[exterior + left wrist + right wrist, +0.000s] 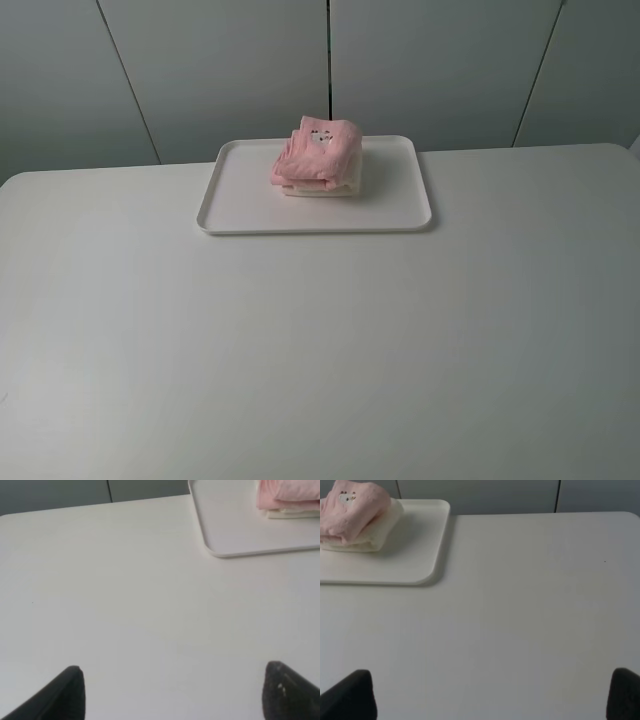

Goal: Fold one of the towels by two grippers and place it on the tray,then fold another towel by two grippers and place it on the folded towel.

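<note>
Nearest the wrist cameras, the black claw-like left gripper (172,692) shows only its two fingertips at the lower corners of its view, spread wide with nothing between them. The black right gripper (492,695) reads the same, its tips far apart at the lower corners and empty. Neither arm appears in the high view. Beyond them lies the bare white table (320,350). Farther back, in the upper middle of the high view, sits the flat white rectangular plastic tray (390,205). On it the folded cream-white terry towel (322,188) lies under the folded pale pink terry towel (318,152). Both folds and both placements look done, so I judge the task finished; nothing further seems called for.
</note>
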You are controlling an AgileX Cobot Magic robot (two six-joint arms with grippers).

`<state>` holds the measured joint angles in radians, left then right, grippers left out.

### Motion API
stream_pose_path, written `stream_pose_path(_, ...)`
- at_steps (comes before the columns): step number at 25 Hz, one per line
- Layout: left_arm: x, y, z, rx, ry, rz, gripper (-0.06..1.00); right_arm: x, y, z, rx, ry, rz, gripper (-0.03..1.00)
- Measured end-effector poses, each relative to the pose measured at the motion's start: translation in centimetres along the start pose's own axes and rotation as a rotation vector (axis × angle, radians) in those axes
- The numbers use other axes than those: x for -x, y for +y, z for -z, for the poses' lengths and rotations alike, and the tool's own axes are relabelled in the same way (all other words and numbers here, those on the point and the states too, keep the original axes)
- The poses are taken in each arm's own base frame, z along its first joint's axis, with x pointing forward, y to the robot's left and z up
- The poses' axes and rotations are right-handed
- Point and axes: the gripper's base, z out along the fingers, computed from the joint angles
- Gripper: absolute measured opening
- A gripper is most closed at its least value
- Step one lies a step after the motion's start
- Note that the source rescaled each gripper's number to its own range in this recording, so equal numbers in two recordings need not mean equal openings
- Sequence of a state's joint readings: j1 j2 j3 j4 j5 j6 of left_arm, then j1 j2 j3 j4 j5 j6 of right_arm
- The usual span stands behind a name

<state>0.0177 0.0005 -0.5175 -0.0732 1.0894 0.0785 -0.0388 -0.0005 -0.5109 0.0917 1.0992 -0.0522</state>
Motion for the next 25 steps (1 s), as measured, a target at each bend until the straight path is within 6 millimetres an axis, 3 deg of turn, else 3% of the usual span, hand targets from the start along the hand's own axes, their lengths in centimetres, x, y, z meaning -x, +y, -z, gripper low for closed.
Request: stream_pose_path(25,0.02,-0.04,-0.05,0.070,0.001,0.041,0.93,0.02,0.00,0.00,-0.005,-0.002,-0.005,1.00)
